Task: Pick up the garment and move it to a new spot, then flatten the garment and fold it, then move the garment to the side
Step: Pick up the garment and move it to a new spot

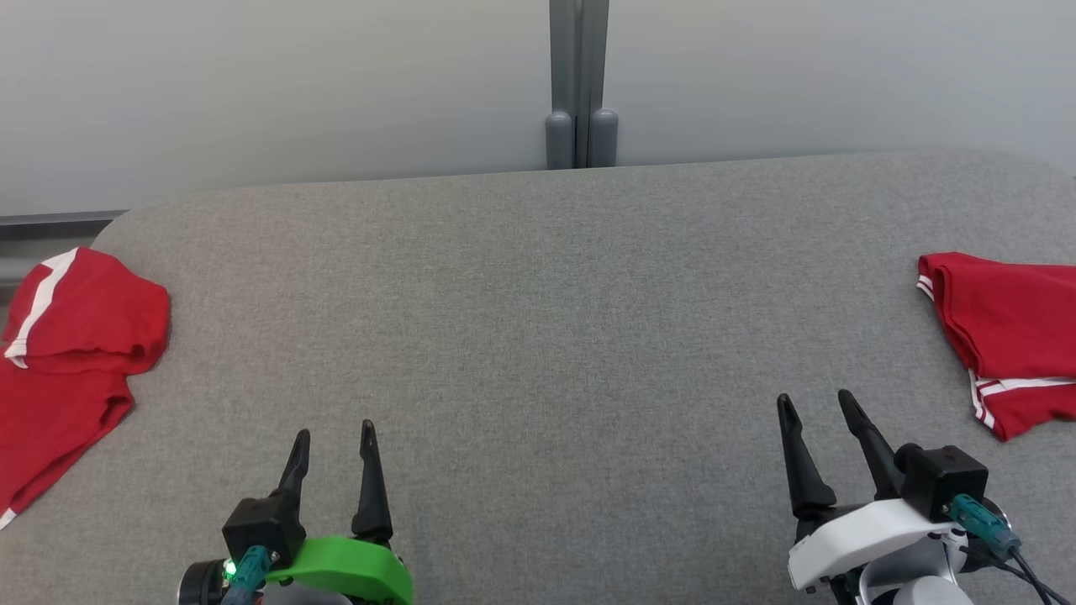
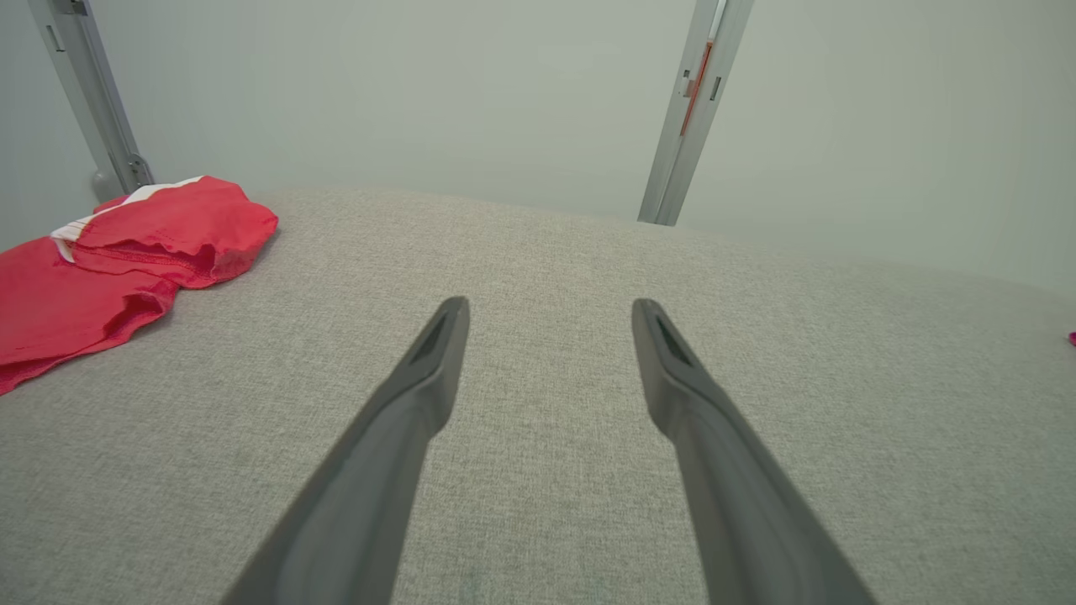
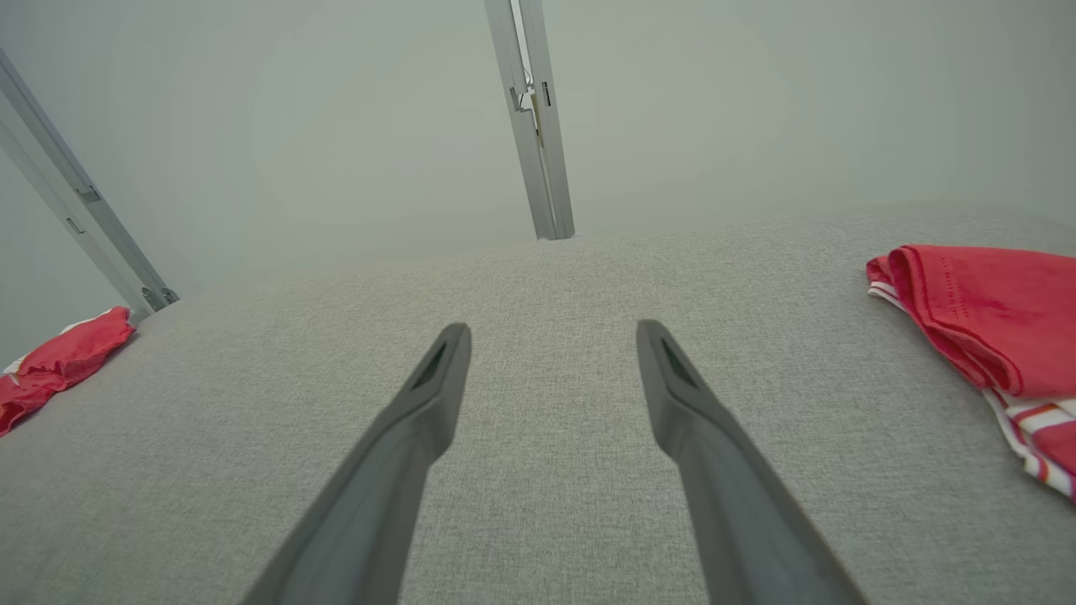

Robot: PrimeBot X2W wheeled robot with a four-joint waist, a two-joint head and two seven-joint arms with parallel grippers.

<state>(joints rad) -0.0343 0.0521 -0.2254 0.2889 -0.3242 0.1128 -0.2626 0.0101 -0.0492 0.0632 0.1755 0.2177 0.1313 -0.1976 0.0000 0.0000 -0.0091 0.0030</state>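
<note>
- Left gripper point(image 1: 334, 428): fingers spread wide and holding nothing, low at the near side of the grey table point(image 1: 538, 319), tips pointing away from the robot.
- Right gripper point(image 1: 814, 395): likewise wide apart and empty, tips leaning slightly leftward.
- Crumpled garment point(image 1: 76, 336): red with a white stripe, bunched at the table's left edge, well apart from both grippers. Lies ahead and to the left of the left fingers, running out past the head view's left border.
- Long axis: roughly near-to-far along that left edge, with the thicker bunched fold at the far end.
- Nearer arm: the left, clearly. Probably calls for a reach forward and leftward toward the bunched fold.
- Folded garment point(image 1: 1009, 328): red with white-striped hems, lying flat at the right edge, near the right gripper but not touching it. Judged as folded and set aside.
- Likely new spot: the grey stretch ahead of both grippers, between the two garments.
</note>
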